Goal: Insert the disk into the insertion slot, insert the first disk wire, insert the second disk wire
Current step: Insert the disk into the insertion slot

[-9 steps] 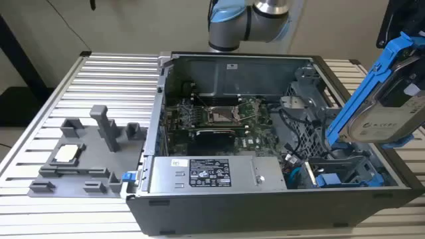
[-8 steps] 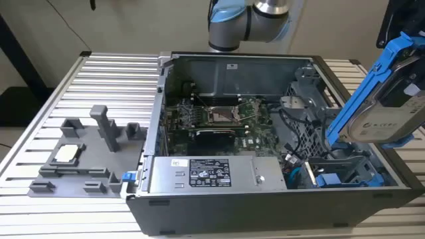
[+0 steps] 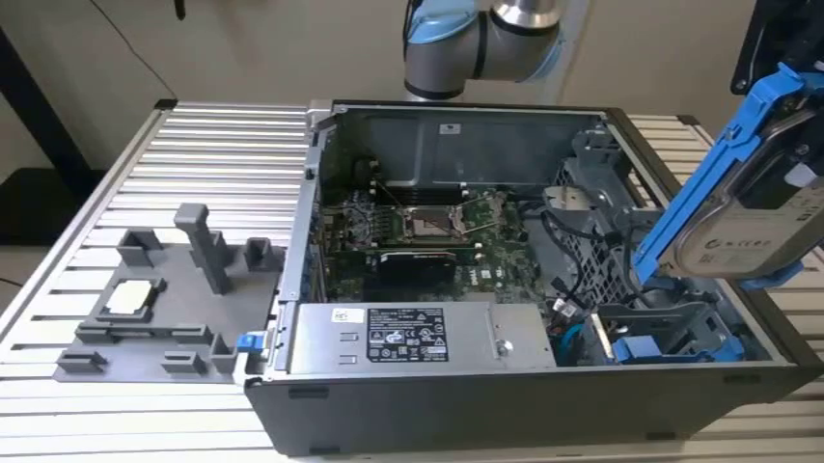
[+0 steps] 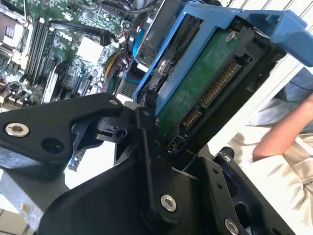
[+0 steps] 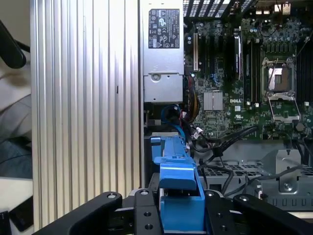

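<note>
The fingers (image 5: 146, 215) grip the disk (image 3: 754, 227), held tilted over the open computer case (image 3: 515, 410)

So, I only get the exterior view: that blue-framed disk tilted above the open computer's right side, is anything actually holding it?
Observer: Yes. In the first wrist view the end effector has black fingers against both sides of the disk.
Visitor: What does its hidden face look like?
Observer: The second wrist view shows a green circuit board there, with a row of gold connector pins along it.
Visitor: Is anybody close by?
Observer: In that same view a person's arm shows beyond the disk.
</note>
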### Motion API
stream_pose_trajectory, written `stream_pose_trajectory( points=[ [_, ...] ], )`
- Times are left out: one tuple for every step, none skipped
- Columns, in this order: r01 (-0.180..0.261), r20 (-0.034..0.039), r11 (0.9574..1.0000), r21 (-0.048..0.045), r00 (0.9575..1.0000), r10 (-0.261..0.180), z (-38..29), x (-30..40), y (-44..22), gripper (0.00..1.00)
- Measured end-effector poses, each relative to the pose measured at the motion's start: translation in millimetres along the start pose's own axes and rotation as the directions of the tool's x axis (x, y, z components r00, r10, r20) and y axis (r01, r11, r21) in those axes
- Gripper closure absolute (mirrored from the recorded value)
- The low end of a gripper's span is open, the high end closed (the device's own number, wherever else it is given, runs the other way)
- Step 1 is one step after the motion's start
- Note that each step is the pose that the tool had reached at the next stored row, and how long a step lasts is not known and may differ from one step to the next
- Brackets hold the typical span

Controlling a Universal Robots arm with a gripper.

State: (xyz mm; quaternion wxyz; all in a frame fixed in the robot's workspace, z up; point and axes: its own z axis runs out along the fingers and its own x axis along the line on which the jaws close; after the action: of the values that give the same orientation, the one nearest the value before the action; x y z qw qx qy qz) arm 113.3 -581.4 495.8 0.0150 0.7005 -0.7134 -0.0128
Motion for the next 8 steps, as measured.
stream_pose_trajectory(
  points=[
    [0.000, 0.0000, 1.0000, 0.0000, 1.0000, 0.000, 0.0, 0.3, 0.0, 0.67],
    [0.000, -0.0001, 1.0000, 0.0000, 1.0000, 0.000, 0.0, 0.5, 0.0, 0.67],
    [0.000, 0.0000, 1.0000, 0.0000, 1.0000, 0.000, 0.0, 0.7, 0.0, 0.67],
    [0.000, 0.0000, 1.0000, 0.0000, 1.0000, 0.000, 0.0, 0.9, -0.1, 0.67],
    [0.000, 0.0000, 1.0000, 0.0000, 1.0000, 0.000, 0.0, 1.1, -0.1, 0.67],
    [0.000, 0.0000, 1.0000, 0.0000, 1.0000, 0.000, 0.0, 1.3, -0.1, 0.67],
    [0.000, 0.0000, 1.0000, 0.0000, 1.0000, 0.000, 0.0, 1.5, -0.1, 0.67],
    [0.000, 0.0000, 1.0000, 0.0000, 1.0000, 0.000, 0.0, 1.7, -0.1, 0.67]
  ],
)
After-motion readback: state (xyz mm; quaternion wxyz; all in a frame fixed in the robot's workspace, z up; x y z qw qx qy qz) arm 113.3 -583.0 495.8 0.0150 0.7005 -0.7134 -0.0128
